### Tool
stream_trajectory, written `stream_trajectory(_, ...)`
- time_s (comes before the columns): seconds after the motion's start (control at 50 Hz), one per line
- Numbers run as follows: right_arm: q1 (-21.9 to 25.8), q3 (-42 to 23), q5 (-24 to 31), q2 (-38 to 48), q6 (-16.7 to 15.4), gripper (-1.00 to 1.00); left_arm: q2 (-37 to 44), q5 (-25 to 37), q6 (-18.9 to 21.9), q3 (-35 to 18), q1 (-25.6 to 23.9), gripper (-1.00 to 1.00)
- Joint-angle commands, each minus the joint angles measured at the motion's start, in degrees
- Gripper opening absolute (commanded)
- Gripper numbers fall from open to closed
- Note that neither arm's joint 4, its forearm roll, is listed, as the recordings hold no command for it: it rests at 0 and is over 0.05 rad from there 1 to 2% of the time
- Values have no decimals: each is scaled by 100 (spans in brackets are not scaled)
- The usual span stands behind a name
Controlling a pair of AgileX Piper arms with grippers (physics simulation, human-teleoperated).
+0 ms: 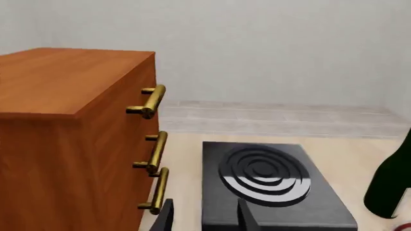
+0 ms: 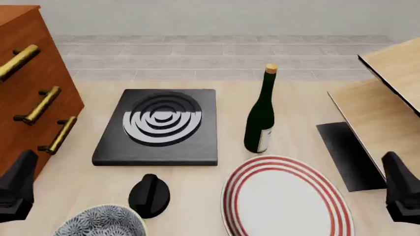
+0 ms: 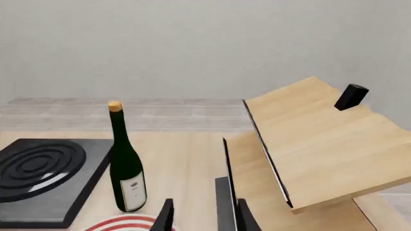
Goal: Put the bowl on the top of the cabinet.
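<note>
The bowl (image 2: 100, 224), white with dense dark blue marks, sits at the table's near edge on the left, partly cut off by the front view. The reddish-brown cabinet (image 2: 29, 83) with brass handles stands at the far left; the left wrist view shows its flat top (image 1: 61, 79) with nothing on it. My left gripper (image 2: 16, 189) hovers beside the cabinet's lower front, left of the bowl and apart from it, its fingers (image 1: 165, 216) spread open and holding nothing. My right gripper (image 2: 400, 189) hangs at the near right, also open and holding nothing, its fingers (image 3: 244, 216) apart.
A black hob (image 2: 161, 125) lies mid-table right of the cabinet. A dark green bottle (image 2: 260, 115) stands behind a red-ringed plate (image 2: 285, 199). A small black knob-like object (image 2: 149, 195) sits right of the bowl. A pale wood shelf unit (image 2: 387, 98) fills the right side.
</note>
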Motion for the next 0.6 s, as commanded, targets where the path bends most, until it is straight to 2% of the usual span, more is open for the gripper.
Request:
stream_trajectory(0.02,12,-32,-13,45,59,100,-51,123,225,-20,9,100)
stream_trajectory(0.06,1,-32,-24,69,91,100,-39,118,213,-21,-14,100)
stream_trajectory(0.1,-13,-32,-30,81,120,100,97,67,-7,-19,-49,100)
stream_trajectory(0.16,-11,-23,-51,88,108,100,29,105,109,-17,-75,100)
stream_trajectory(0.6,-4,-33,-130,180,89,100,263,7,131,-107,-200,100)
